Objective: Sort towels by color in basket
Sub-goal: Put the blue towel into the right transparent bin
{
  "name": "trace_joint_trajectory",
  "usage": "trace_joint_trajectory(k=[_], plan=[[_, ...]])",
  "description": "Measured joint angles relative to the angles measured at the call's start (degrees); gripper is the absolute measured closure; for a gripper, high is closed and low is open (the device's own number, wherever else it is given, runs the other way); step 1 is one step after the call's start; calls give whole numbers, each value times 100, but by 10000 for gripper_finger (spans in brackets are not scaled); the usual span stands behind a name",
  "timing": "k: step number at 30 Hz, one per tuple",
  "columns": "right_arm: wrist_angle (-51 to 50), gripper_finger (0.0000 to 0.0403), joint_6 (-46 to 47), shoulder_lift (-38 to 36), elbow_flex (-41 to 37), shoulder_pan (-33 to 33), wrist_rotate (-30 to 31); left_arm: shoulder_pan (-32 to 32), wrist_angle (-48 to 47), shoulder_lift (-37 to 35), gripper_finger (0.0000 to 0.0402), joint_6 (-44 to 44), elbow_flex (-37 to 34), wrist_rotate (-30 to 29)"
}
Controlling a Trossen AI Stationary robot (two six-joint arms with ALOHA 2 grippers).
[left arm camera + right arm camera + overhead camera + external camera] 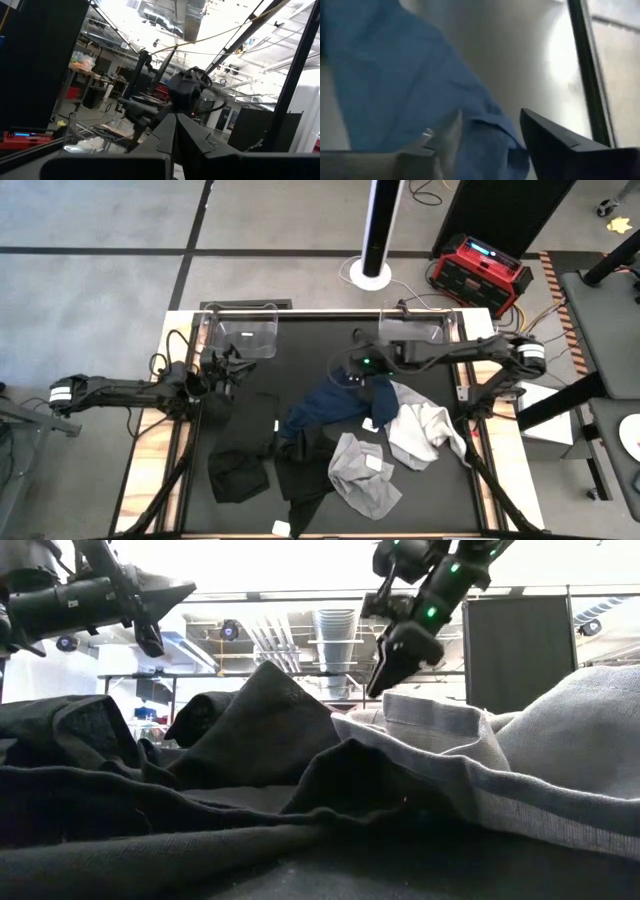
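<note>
With the right gripper [352,376] over the navy towel [325,408], fingers parted around its blue folds, close only on navy (left gripper [215,368] waits clenched).

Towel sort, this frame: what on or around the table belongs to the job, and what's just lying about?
Job:
- navy towel, under the right tool
- black towels
- light grey towels
- white towel
- two clear bins at the table's far edge

Lying about:
- red box on the floor
- white pole base
- left tool, parked shut by the left bin
</note>
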Motion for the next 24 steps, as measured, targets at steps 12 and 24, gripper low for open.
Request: trace_joint_trajectory(k=[12, 24], plan=[[-491, 102, 729, 1164, 510, 54, -50, 0, -127, 7, 402, 149, 0, 2], [-494, 172, 992, 1684, 506, 41, -32, 2, -125, 24, 402, 197, 0, 1]])
